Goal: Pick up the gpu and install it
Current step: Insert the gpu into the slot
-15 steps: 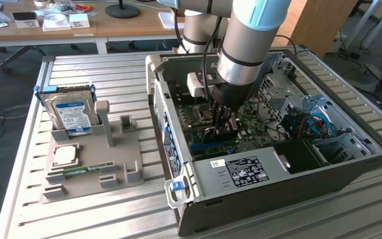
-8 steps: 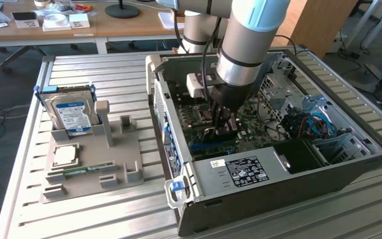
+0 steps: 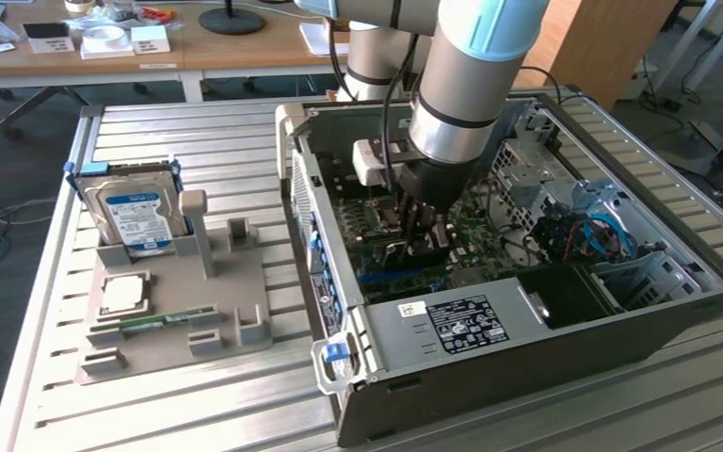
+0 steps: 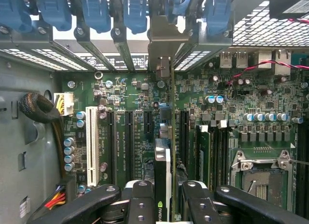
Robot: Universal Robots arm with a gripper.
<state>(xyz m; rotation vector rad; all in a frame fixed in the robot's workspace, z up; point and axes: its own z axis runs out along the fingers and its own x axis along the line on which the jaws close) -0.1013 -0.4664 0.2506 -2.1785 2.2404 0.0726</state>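
Gripper (image 4: 166, 204): fingers pressed onto the graphics card (image 4: 163, 161), pinching it from both sides.
Hard drive (image 3: 136, 212): upright in the grey tray (image 3: 230, 282), left of the exterior frame.
Computer case (image 3: 488, 320): centre-right, lying open, the arm reaching down inside.
Card's place: edge-on and upright over the motherboard (image 4: 130, 89), its metal bracket (image 4: 161, 40) at the case's back wall.
Done: pickup and carry to the slots, by the look of it.
Left: card not yet let go; whether it is pressed home cannot be told.
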